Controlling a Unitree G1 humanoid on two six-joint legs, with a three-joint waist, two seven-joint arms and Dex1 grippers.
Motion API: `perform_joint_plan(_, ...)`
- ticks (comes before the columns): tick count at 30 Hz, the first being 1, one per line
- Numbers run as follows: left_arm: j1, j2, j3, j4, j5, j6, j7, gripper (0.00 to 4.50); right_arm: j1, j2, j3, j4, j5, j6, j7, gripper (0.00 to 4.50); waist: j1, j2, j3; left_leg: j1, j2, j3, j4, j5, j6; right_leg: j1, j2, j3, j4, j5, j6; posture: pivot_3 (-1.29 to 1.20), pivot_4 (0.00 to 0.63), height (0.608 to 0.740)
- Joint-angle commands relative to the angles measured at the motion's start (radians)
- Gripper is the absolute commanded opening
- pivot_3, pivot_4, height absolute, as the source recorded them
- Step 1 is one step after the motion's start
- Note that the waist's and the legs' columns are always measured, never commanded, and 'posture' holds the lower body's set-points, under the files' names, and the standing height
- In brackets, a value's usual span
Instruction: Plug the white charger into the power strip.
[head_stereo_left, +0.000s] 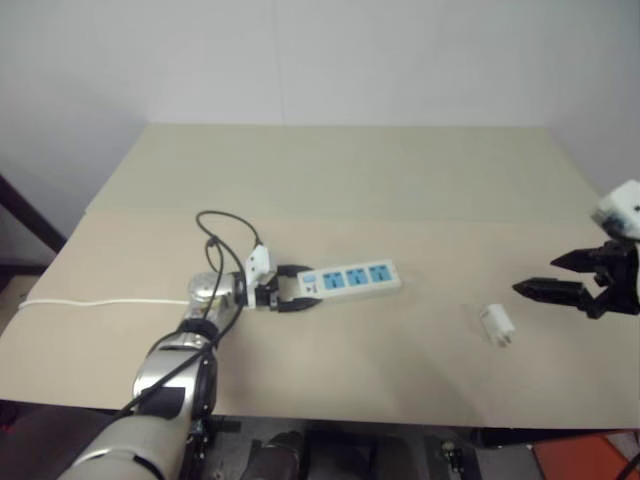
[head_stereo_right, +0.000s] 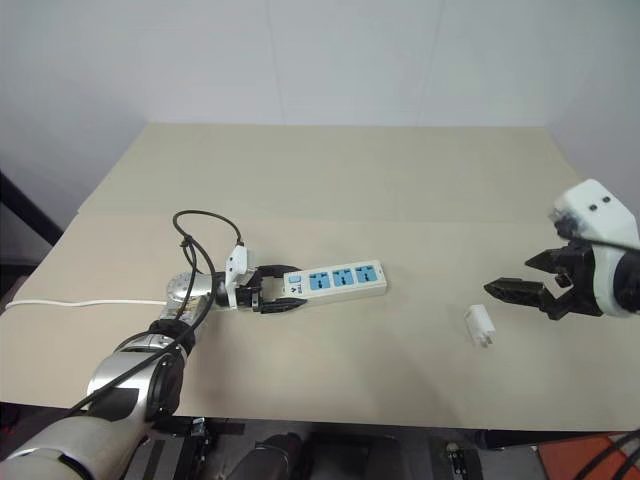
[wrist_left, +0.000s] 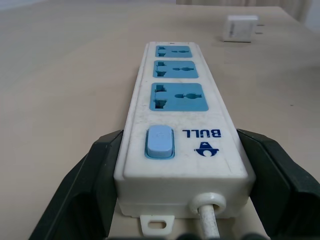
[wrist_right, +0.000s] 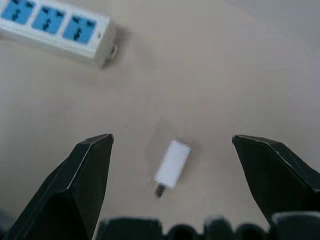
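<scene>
White charger, a small cube-like white plastic adapter with short metal prongs: lies on its side on the beige tabletop, loose, nothing touching it, well apart from the strip.

Left gripper: two black fingers shut on the switch end of the power strip, a long narrow white plastic bar with blue socket faces. Left wrist view has one finger against each long side, by the blue rocker switch. Judged purpose: pin the strip flat so it won't slide or tip when a plug is pushed in. The grip sits at the cable end, leaving the sockets unobstructed.

Right gripper: fingers spread wide, empty, hanging above the table just beside the charger on its outer side. In the right wrist view the charger sits between the two fingertips but below them, no contact. Judged: lined up for a pick, not yet made.

Outward: strip's thin white cable runs off the table's left edge.

Count: one charger; one strip; three blue sockets, all vacant; one switch; one white cable; two grippers, one occupied, one free.
</scene>
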Motion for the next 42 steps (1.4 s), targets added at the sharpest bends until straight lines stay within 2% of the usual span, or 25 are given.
perform_joint_plan(1,-0.005,-0.010,-0.018,-0.004,0.007,-0.019,-0.027,3.25,-0.186,-0.040,0.226,0.110,0.065,0.084,-0.021,4.50,-0.002,0.001,0.000,-0.001,0.000,0.000,0.001,0.000,0.000,-0.001,0.000,0.000,0.000,0.000,0.000,0.00,0.150,0.740)
perform_joint_plan(8,-0.015,-0.017,-0.038,-0.004,0.017,-0.034,-0.069,3.25,-0.516,0.045,0.608,0.434,0.090,0.084,-0.176,4.50,-0.005,0.001,0.000,-0.008,-0.001,0.002,0.003,0.004,-0.006,-0.009,-0.003,0.003,0.002,0.001,0.000,0.00,0.150,0.740)
perform_joint_plan(12,-0.010,-0.024,-0.044,-0.007,0.016,-0.039,-0.083,3.25,-0.653,0.089,0.751,0.611,0.098,0.084,-0.227,4.50,-0.003,0.001,-0.001,-0.010,-0.001,0.003,0.003,0.004,-0.007,-0.011,-0.003,0.003,0.004,0.001,0.000,0.00,0.150,0.740)
perform_joint_plan(16,-0.002,-0.028,-0.047,-0.009,0.013,-0.045,-0.095,3.25,-0.711,0.107,0.860,0.658,0.074,0.084,-0.254,4.50,-0.003,0.001,-0.001,-0.011,-0.001,0.002,0.003,0.005,-0.007,-0.011,-0.003,0.003,0.005,0.001,0.000,0.00,0.150,0.740)
perform_joint_plan(24,0.005,-0.026,-0.045,-0.012,0.009,-0.046,-0.095,3.25,-0.720,0.123,0.947,0.690,0.101,0.084,-0.272,4.50,-0.006,0.002,-0.001,-0.011,-0.001,0.002,0.003,0.005,-0.007,-0.012,-0.002,0.003,0.005,0.001,0.000,0.00,0.150,0.740)
perform_joint_plan(42,0.004,-0.036,-0.043,-0.013,0.007,-0.040,-0.080,3.25,-0.699,0.179,0.968,0.736,0.143,0.084,-0.283,4.50,-0.006,0.003,-0.002,-0.010,-0.001,0.002,0.004,0.005,-0.008,-0.011,-0.002,0.003,0.006,0.002,0.000,0.00,0.150,0.740)
